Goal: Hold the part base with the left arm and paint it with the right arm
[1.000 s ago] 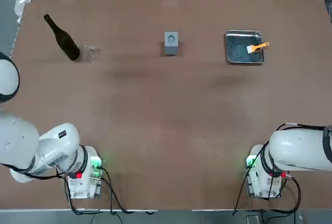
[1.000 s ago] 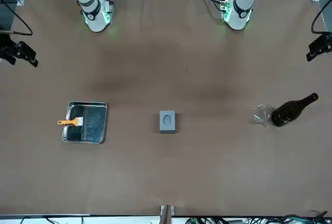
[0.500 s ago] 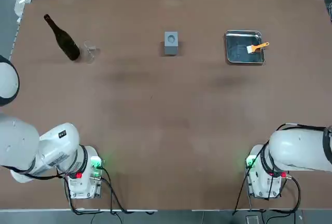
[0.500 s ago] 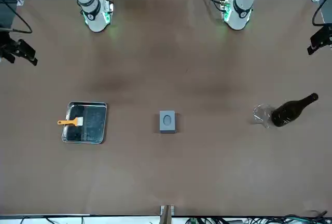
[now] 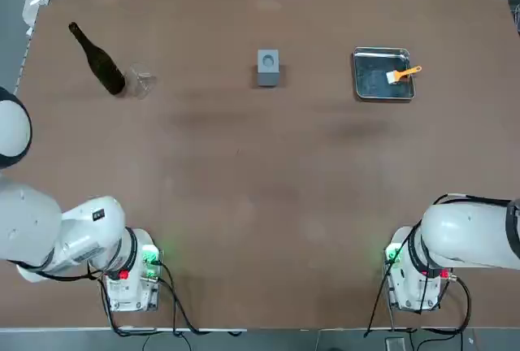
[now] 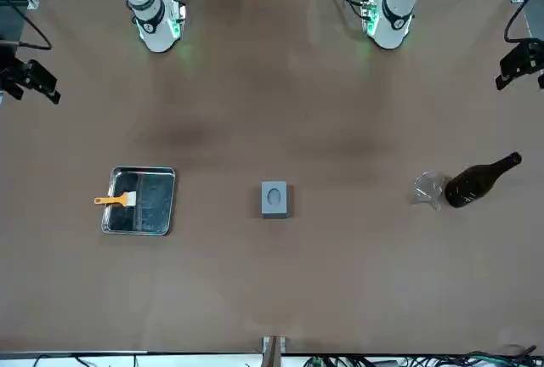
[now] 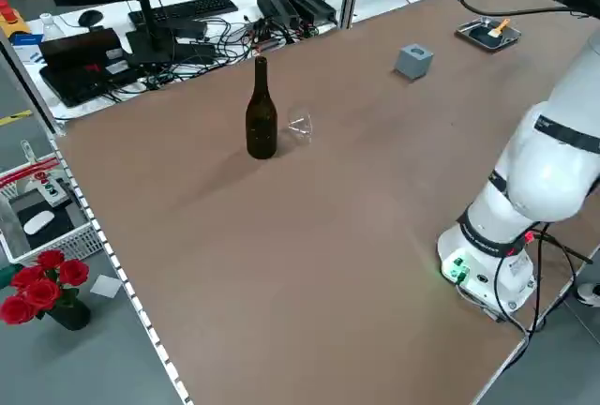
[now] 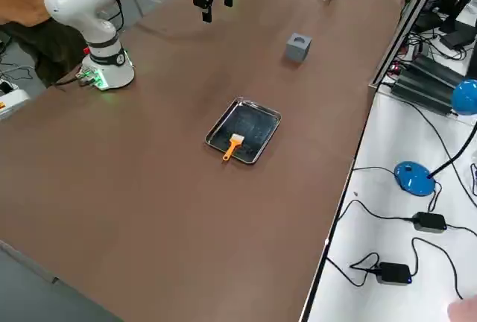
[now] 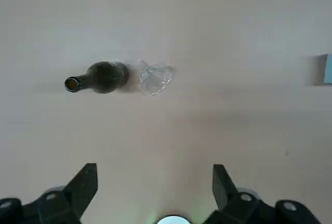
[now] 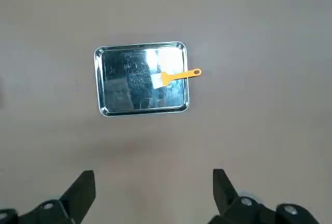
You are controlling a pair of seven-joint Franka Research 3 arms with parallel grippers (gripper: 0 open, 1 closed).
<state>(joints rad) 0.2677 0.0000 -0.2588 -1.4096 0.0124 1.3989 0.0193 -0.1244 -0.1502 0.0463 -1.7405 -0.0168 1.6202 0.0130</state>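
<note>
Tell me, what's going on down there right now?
Left tool open, high over the bottle. Right tool open above the tray and brush. Part base untouched, mid-table. Nothing blocking.

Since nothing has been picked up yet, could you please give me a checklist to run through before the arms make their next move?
1. Part base upright, recess up, nothing touching it: ok.
2. Paintbrush reachable, bristles in the steel tray, orange handle over the rim: ok.
3. Left hand open and empty, high above the table: ok.
4. Right hand open and empty, above the tray: ok.
5. Wine bottle and fallen glass apart from the part base: ok.
6. Paint in the tray: cannot tell.
</note>
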